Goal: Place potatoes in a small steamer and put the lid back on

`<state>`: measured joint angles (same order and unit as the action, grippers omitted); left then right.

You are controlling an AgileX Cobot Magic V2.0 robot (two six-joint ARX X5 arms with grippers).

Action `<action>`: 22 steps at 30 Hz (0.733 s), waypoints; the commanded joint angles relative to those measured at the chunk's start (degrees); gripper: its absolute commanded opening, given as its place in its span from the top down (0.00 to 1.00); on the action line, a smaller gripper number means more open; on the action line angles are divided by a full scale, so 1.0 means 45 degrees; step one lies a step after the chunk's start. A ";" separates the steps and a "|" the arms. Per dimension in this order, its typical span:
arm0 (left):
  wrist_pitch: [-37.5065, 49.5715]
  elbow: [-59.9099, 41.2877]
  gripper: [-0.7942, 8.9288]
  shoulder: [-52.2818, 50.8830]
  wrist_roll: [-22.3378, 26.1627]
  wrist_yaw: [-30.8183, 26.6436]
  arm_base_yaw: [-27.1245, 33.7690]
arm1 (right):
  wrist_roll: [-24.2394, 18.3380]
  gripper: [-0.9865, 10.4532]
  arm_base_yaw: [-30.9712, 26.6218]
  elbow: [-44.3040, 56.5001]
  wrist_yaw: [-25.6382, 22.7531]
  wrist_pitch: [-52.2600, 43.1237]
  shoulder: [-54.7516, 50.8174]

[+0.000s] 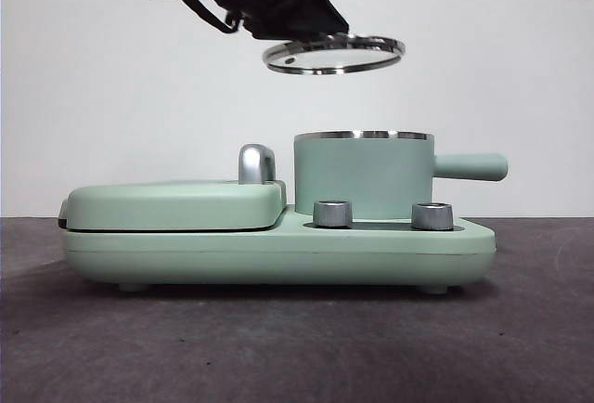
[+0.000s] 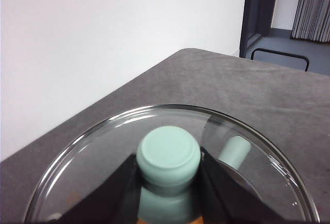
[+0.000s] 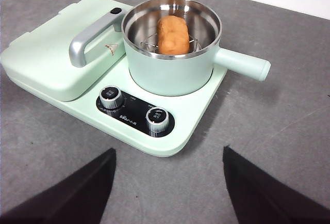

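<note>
- Holding the lid [image 1: 333, 53] by its knob [image 2: 168, 156], the left claw [image 1: 278, 4] hangs above the pot [image 1: 363, 175].
- The lid sits up high and a bit off toward the griddle [image 1: 176, 204] side, slightly tilted.
- The potato [image 3: 173, 34] lies inside the pot on a rack.
- The right claw [image 3: 167, 182] waits wide open, holding nothing, well away from the knobs [image 3: 134, 108].
- I think the lid must go sideways, then down.
</note>
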<state>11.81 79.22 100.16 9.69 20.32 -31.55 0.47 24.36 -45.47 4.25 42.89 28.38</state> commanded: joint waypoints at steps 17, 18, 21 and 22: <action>0.1370 0.0860 0.90 0.2293 0.0262 0.0068 -0.0413 | 0.0083 0.63 0.0078 -0.0034 -0.0403 -0.0151 0.0073; 0.1365 0.0860 0.90 0.2331 0.0257 0.0117 -0.0442 | 0.0083 0.63 0.0078 -0.0034 -0.0403 -0.0151 0.0073; 0.1287 0.0860 0.90 0.2429 0.0257 0.0214 -0.0525 | 0.0087 0.63 0.0078 -0.0034 -0.0408 -0.0151 0.0073; 0.1287 0.0860 0.90 0.2448 0.0257 0.0214 -0.0549 | 0.0087 0.63 0.0078 -0.0034 -0.0408 -0.0151 0.0073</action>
<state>16.08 81.06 109.86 10.76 20.95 -33.43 0.45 24.36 -45.47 2.74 42.89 28.38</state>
